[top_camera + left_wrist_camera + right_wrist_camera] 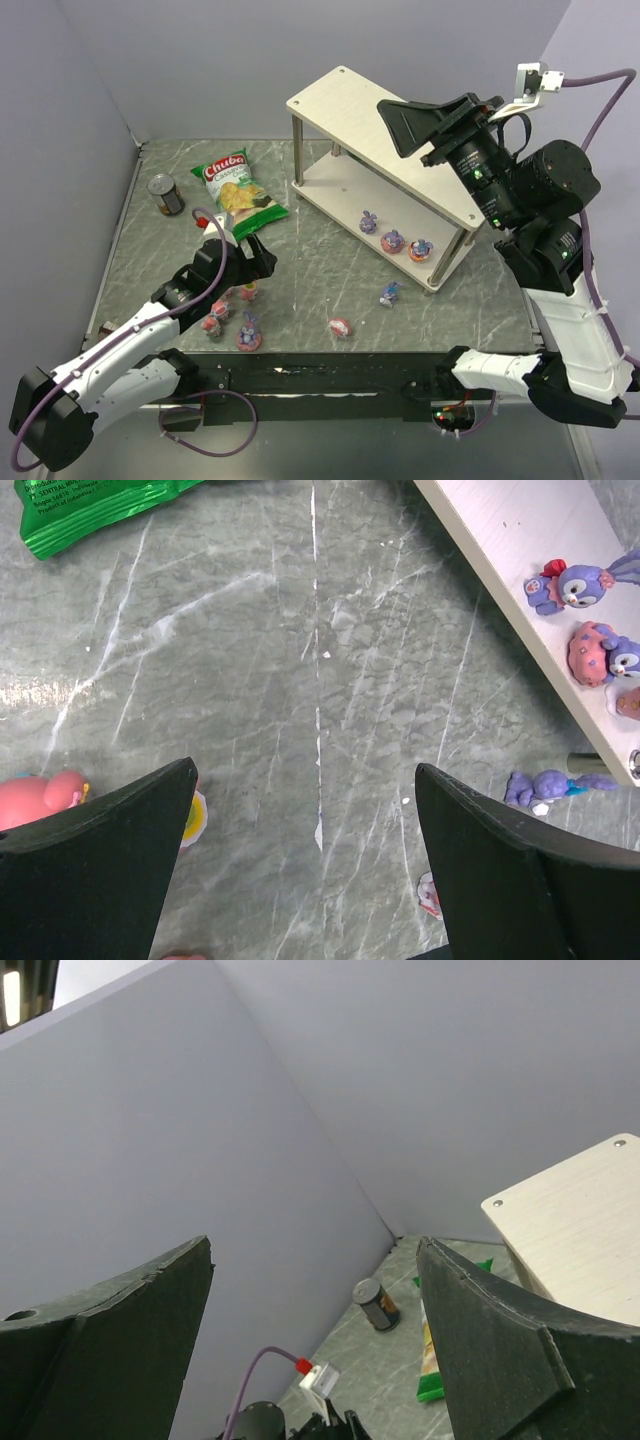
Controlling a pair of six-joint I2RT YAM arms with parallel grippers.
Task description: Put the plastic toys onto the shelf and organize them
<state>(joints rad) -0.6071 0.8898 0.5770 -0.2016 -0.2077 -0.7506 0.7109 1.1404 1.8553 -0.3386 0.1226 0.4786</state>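
The left claw [303, 770] hangs low over the marbled table [300, 630], jaws spread wide with nothing between them but bare surface. A pink toy [40, 792] lies just outside its left finger. A yellow-rimmed toy [196, 816] peeks from under that finger's edge, and a red-and-white toy [428, 895] shows at the inner edge of the right finger. Farther right, a purple toy [545, 785] lies on its side on the table, just beside a corner post of the shelf [520, 540]. Three bunny-eared toys [575, 583] sit in a row on the shelf's lower board. The right claw [395, 128] is held high above the shelf's top board, released and empty, well apart from every toy. It faces the far left corner, where a dark can [377, 1303] and a green chip bag [235, 190] lie.
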